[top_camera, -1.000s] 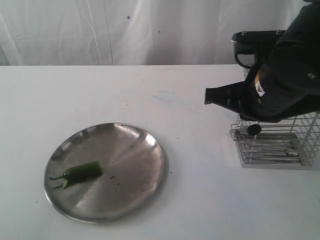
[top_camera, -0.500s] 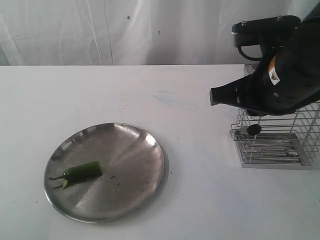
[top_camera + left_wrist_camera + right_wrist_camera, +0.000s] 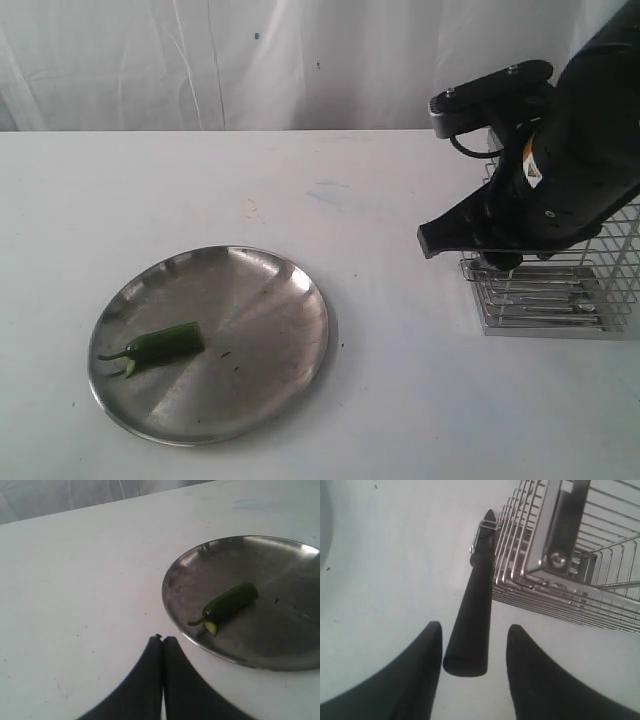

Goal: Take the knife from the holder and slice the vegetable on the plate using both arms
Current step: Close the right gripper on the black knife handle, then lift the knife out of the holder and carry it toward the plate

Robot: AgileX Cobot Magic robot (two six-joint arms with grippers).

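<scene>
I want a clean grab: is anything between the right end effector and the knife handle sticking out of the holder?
Nothing visible does. The handle of the knife juts from the holder straight into the gap of the open right end effector.

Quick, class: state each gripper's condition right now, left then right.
Left gripper: closed, holding nothing.
Right gripper: open, straddling the knife handle, not gripping.

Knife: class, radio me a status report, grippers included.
Right gripper open around knife handle, not gripping. Left gripper shut, empty, near plate. Knife in holder; vegetable on plate. Nothing blocking handle.
</scene>
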